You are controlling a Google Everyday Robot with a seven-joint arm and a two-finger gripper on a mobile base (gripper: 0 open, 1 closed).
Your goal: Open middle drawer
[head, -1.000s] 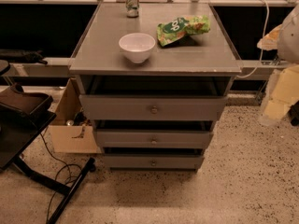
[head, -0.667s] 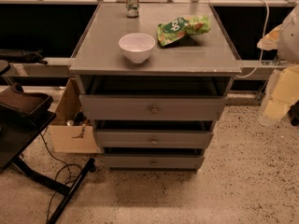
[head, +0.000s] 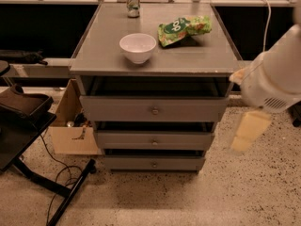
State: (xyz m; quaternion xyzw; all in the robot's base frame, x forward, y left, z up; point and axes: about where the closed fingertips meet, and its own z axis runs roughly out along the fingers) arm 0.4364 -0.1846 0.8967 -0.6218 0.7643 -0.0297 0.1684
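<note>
The middle drawer (head: 154,139) is not yet pulled out. The gripper (head: 249,131) is held well right of it, fully open.

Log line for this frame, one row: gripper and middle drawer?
gripper: right of cabinet, off the drawers | middle drawer: knob untouched | on top: bowl, green bag, can

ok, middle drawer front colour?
Grey middle drawer, metal knob, camera view; gripper hangs off to its right.
</note>
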